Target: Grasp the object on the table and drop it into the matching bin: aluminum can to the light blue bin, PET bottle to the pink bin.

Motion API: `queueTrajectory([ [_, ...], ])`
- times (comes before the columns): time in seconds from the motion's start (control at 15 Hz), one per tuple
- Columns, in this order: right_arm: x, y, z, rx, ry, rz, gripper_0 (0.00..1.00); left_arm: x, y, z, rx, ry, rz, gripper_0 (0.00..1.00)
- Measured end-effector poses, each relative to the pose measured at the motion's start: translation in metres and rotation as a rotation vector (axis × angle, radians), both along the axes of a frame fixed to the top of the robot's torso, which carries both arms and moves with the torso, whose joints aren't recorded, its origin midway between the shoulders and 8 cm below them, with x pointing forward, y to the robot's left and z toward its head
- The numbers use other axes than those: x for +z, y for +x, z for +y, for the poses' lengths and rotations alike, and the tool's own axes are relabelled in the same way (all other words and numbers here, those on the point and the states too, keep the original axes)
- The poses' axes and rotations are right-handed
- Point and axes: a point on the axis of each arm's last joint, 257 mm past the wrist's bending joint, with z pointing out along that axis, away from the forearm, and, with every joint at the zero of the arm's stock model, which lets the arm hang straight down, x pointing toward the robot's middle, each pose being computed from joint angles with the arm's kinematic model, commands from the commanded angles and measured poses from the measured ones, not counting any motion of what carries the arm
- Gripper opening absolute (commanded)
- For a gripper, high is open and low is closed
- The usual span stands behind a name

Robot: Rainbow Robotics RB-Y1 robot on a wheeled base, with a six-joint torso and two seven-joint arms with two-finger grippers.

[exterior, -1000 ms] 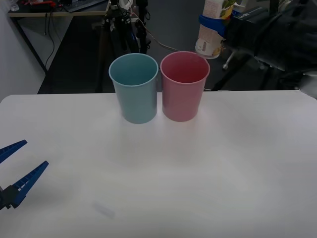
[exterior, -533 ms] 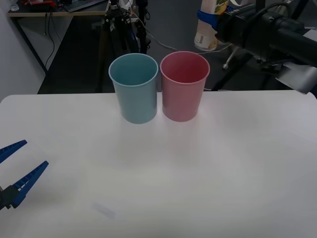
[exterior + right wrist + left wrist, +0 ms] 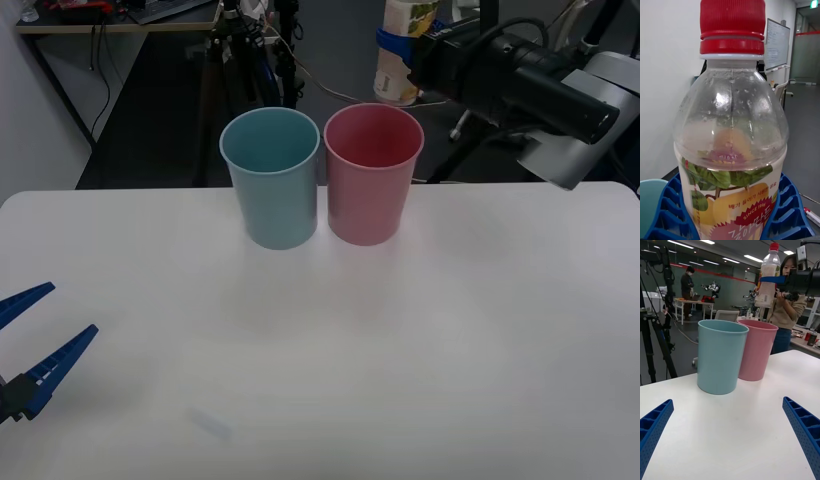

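The PET bottle (image 3: 402, 50) is held upright in the air at the upper centre-right of the front view, above and just behind the rim of the pink bin (image 3: 371, 175). Its long axis is vertical: in the left wrist view the red cap (image 3: 774, 246) points straight up and the base points down. The pale printed label wraps the lower body; the shoulder is clear and beaded with droplets.

The right gripper (image 3: 415, 40) is clenched on the bottle at the label, one blue ribbed finger (image 3: 668, 210) on each side of the body. Its arm enters from the upper right of the front view.

The left gripper (image 3: 38, 345) sits at the lower left edge of the front view, well above the table (image 3: 450, 380). Its fingers (image 3: 803, 427) are spread apart with nothing between them.

The light blue bin (image 3: 271, 180) and the pink bin stand upright, side by side and touching or nearly so, at the far centre of the table, the blue one to the left. Both are open at the top.

The table is plain white and smooth. Beyond its far edge the floor is dark. A black tripod (image 3: 240, 45) stands at the upper centre left, and a desk (image 3: 110, 22) occupies the upper left corner.
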Motion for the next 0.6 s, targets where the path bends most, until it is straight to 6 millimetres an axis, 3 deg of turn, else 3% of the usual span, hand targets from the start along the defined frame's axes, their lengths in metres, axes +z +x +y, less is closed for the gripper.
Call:
queueTrajectory([
  [0.6,-0.010,-0.004,0.026,0.028,-0.027,-0.017,0.00,0.000,0.000,0.000,0.000,0.000,0.000,1.00],
])
